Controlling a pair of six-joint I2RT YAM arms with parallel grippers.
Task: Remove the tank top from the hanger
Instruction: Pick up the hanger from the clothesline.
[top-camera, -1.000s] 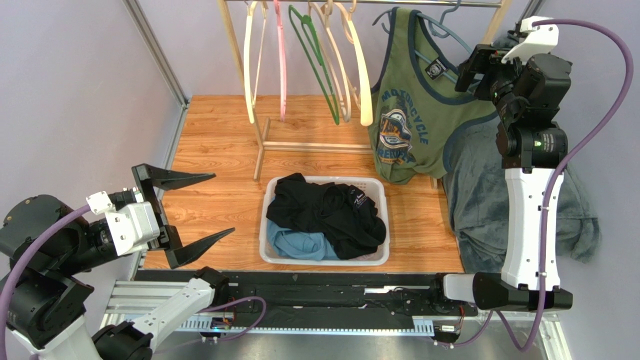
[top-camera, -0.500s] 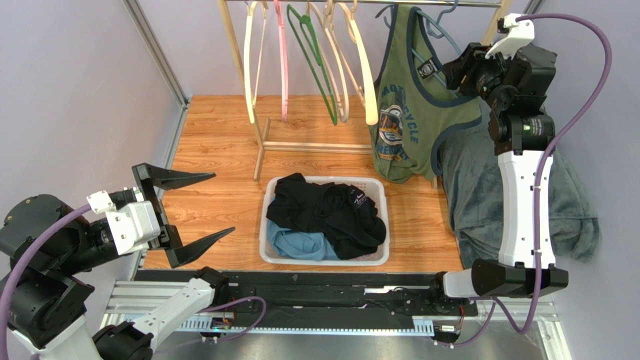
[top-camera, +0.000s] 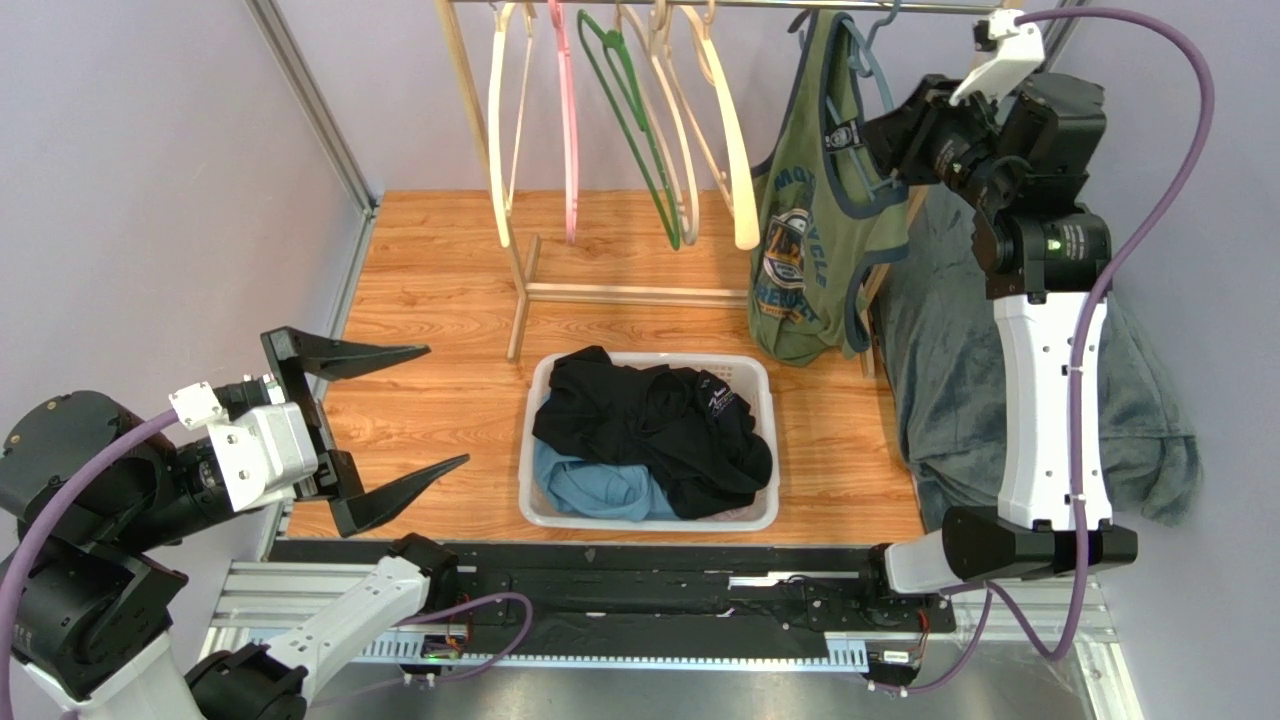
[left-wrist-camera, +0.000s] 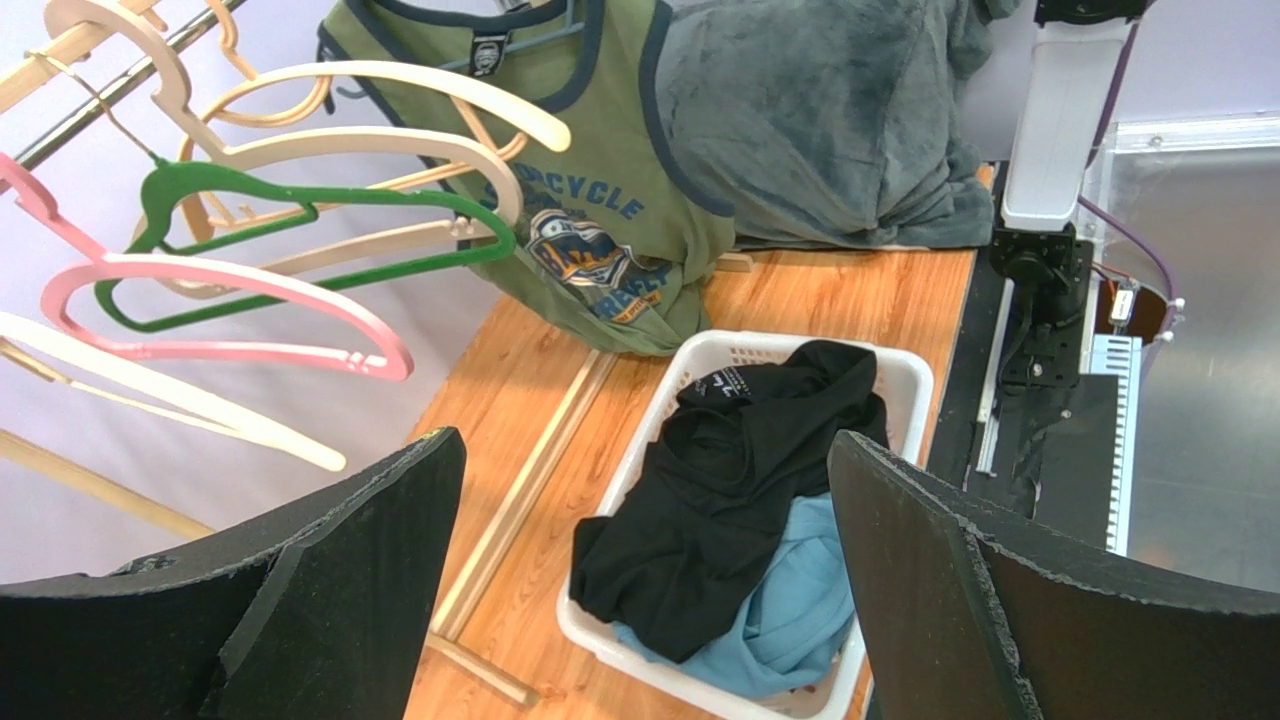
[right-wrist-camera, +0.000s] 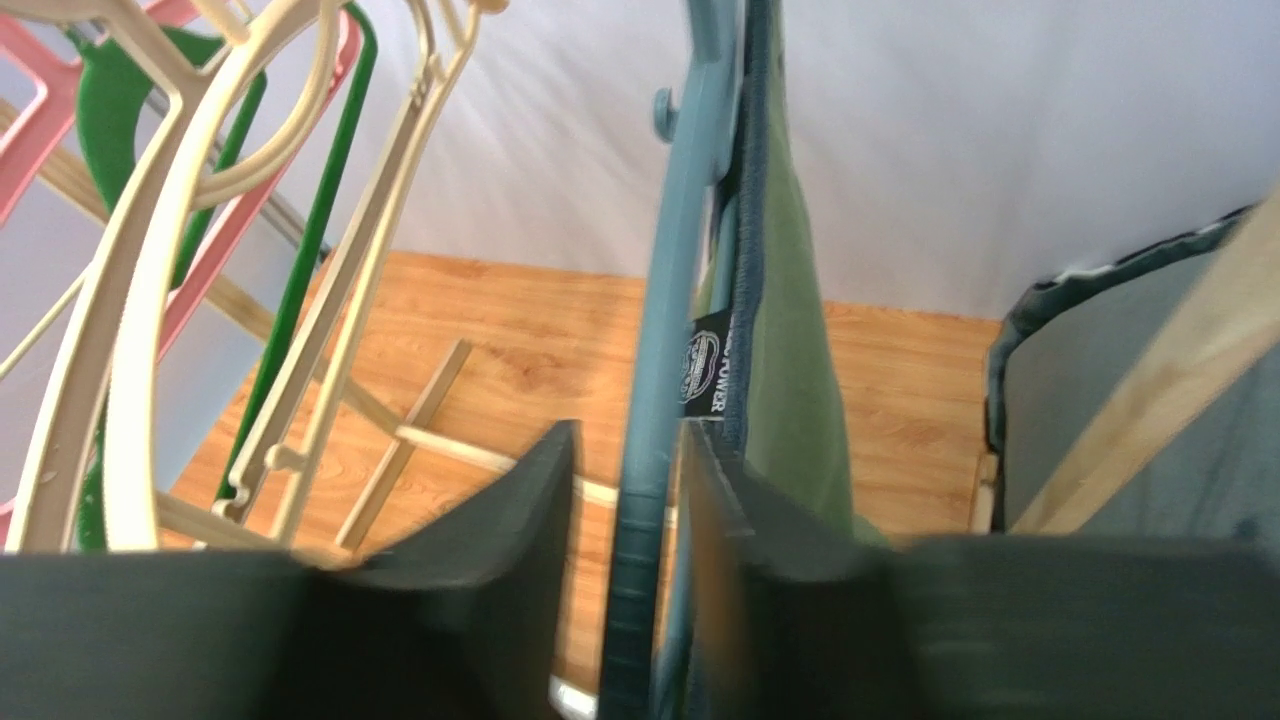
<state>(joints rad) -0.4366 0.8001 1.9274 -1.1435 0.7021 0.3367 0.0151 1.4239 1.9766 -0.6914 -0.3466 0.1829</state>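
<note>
Right claw (right-wrist-camera: 624, 495) partly open around 1 blue hanger (right-wrist-camera: 672, 345) bearing 1 tank top (top-camera: 812, 225).

Bright even light (wrist foreground blurred).

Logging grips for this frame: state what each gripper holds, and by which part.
The right gripper is partly open around the blue-grey hanger carrying the green tank top, holding nothing. The left gripper is open, holding nothing.
</note>
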